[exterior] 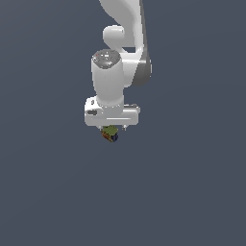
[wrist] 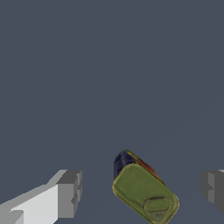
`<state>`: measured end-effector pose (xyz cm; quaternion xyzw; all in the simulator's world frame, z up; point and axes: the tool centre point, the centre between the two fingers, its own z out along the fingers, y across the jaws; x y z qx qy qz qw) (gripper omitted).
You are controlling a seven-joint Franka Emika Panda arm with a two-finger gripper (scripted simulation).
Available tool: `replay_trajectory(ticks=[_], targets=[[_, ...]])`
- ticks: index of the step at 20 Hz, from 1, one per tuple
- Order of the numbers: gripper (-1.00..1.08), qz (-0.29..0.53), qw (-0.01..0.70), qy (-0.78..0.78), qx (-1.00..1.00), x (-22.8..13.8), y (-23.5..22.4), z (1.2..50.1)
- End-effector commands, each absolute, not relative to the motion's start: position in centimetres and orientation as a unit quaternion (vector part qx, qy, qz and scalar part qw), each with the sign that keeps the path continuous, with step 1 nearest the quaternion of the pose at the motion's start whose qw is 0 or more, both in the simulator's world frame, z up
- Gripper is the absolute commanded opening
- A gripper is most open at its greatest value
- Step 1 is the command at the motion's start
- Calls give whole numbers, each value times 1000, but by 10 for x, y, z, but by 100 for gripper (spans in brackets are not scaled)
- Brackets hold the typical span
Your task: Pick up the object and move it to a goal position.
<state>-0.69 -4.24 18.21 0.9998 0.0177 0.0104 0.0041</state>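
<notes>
The object is a small tin can with dark blue sides, a red patch and a greenish top carrying a pull tab. In the wrist view it lies on the dark grey floor between the two grey fingertips, with a gap on each side. My gripper is open and touches nothing. In the exterior view the can peeks out just below the white hand, and the gripper hangs right over it, its fingers mostly hidden by the hand.
The white arm comes down from the top of the exterior view. A plain dark grey floor lies all around, and no other object shows.
</notes>
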Motion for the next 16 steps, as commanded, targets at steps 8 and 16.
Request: replay_trajectory(ticks=[8,16], targets=[[100,7,5,115,993,-21,-52,165],[100,4,5,212,977,-37,-60,148]])
